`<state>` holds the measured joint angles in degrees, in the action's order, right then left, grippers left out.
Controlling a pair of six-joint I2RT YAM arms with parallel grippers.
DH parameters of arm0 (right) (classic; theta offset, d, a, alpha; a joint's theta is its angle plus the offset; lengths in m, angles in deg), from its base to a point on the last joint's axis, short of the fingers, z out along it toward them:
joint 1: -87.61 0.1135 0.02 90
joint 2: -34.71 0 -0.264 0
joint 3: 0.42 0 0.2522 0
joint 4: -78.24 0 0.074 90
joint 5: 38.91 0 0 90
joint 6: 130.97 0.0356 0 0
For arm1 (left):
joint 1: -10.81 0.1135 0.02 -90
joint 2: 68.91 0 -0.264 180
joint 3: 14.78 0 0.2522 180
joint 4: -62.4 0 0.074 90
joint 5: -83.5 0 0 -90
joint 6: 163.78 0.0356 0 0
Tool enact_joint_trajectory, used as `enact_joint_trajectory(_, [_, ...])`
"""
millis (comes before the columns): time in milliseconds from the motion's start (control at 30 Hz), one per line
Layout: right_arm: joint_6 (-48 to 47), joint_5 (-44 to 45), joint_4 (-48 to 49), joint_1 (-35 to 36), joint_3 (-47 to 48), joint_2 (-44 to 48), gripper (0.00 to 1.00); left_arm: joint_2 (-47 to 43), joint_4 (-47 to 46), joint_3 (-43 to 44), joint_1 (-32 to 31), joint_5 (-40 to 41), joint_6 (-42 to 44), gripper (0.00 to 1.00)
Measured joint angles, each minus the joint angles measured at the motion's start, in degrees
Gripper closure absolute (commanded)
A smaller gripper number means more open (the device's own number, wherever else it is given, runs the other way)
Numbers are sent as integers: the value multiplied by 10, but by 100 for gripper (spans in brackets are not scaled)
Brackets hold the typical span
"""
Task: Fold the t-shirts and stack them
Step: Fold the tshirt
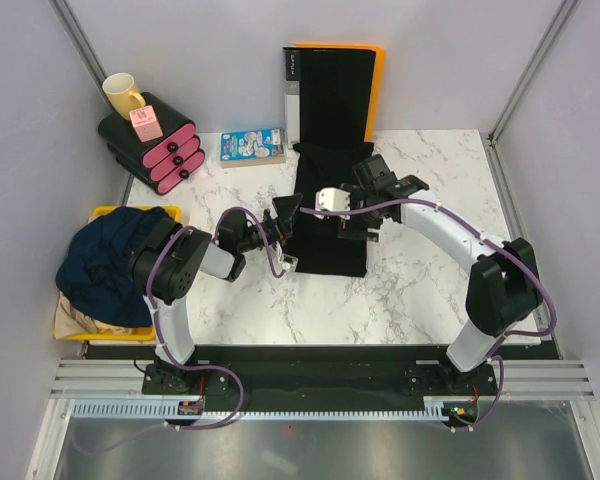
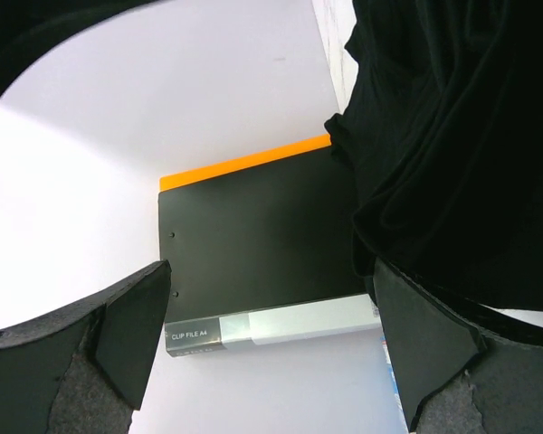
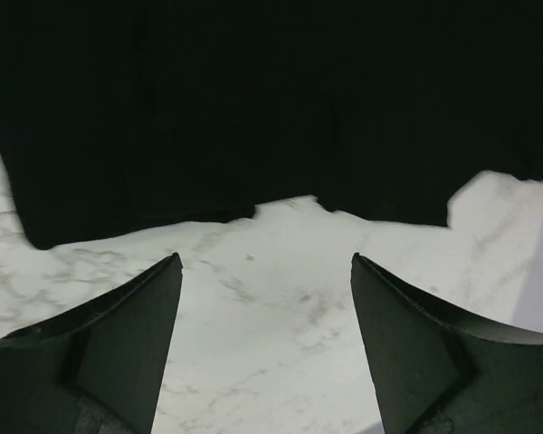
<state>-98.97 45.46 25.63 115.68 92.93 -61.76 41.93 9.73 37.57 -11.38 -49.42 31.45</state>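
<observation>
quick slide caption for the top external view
left gripper and right gripper open at a black t-shirt on the marble table; navy t-shirt heaped in the yellow bin

My left arm (image 1: 170,285) is bent low and reaches toward the middle of the table (image 1: 420,300). The left gripper (image 2: 270,280) is spread wide and empty. My right arm (image 1: 450,235) arches in from the right edge, with the right gripper (image 3: 265,262) angled down, its jaws apart and holding nothing.

You worked at a white marble-patterned table (image 1: 410,290) under soft, even light. Plain pale walls enclosed it: a back wall (image 1: 230,60), a left wall (image 1: 30,120) and a right wall (image 1: 580,180). A slanted aluminium post (image 1: 80,40) stood at the rear left corner, and a second post (image 1: 528,70) at the rear right. A black base board (image 1: 320,358) and an aluminium rail (image 1: 320,380) ran along the near edge.
</observation>
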Motion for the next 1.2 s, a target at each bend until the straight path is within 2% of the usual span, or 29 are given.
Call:
enact_joint_trajectory(133, [-1,-64,-77,17,-14,-2,21,0,-2,0,0,4,0,0])
enact_joint_trajectory(267, [-2,-90,-103,17,-44,-2,25,0,-2,1,0,5,0,0])
enact_joint_trajectory(500, [8,-80,-60,17,-116,-2,32,0,-2,1,0,7,0,0])
enact_joint_trajectory(800, [28,-52,19,17,-125,-2,37,0,-2,1,0,9,0,0])
enact_joint_trajectory(1000, [30,-42,46,17,-119,-9,48,0,-2,1,0,9,0,0])
enact_joint_trajectory(1100, [33,-38,58,16,-118,-19,57,0,-2,2,0,11,0,0])
enact_joint_trajectory(1200, [36,-35,67,16,-118,-29,73,0,-2,4,0,13,0,0])
